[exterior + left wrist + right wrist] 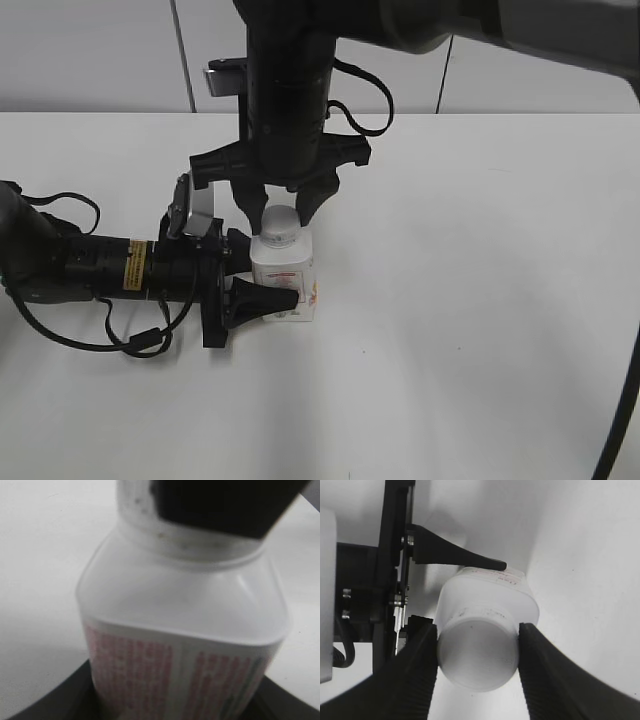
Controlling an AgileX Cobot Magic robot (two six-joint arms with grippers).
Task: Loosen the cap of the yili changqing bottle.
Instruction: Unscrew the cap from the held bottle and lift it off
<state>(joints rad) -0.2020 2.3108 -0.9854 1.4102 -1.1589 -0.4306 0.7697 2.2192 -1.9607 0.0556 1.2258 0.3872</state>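
**Both grippers on the bottle, cap pinched from above**

Exterior view: the yili changqing bottle (284,278) stands upright on the white table (480,330), a little left of centre. White body, pink-red print on its front face. The cap (280,225) sits on the neck, flat top level.

Left arm lies low along the table from the left edge, cables looping beside it. Left gripper (262,283) reaches in sideways at the height of the bottle's body. One dark finger (262,298) crosses the lower front of the bottle; the other is behind the bottle and mostly hidden. Jaws narrowed onto the body, holding it.

Right arm drops from the top of the view, nearly vertical, wrist directly over the bottle. Right gripper (281,215) straddles the cap, one finger each side.

Right wrist view, looking down: cap (477,652) sits between the two ribbed black fingers (417,675). Both pads touch its rim, left and right. Closed on the cap, no gap visible. Bottle shoulder (520,602) shows beyond the cap, with a strip of red print at its far edge. The left gripper's finger (460,557) lies along the bottle's far side, touching it.

Left wrist view, very close and blurred: bottle (185,645) fills the frame, sloped shoulders above pink-red text panels. Print unreadable. The cap's rim (137,505) shows at top centre, a black finger of the right gripper (225,505) laid against it. Dark finger edges of the left gripper sit at both lower corners, against the bottle's base.
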